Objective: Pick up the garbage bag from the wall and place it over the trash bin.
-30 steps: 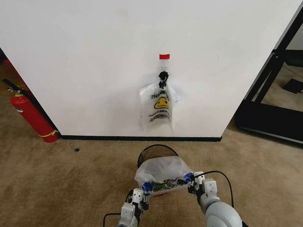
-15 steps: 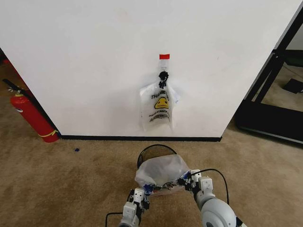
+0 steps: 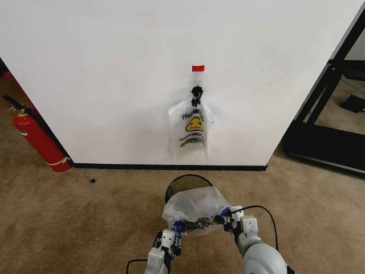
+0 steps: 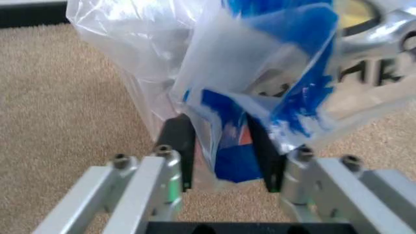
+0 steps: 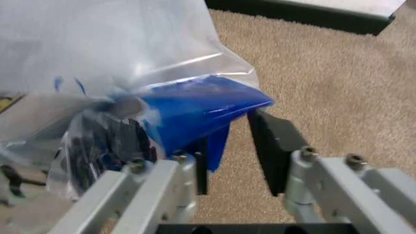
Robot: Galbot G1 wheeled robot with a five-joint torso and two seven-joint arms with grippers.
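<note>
L gripper [image 3: 176,228] & R gripper [image 3: 224,214] fingers each release garbage bag [image 3: 195,206] edge over trash bin [image 3: 181,184].

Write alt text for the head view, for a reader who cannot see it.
Both grippers release a translucent garbage bag with blue patches stretched over the near side of a round dark trash bin on brown carpet: left gripper, right gripper. Behind, a second smiley bag hangs from a clip on the white wall, with a red fire extinguisher far left.
</note>
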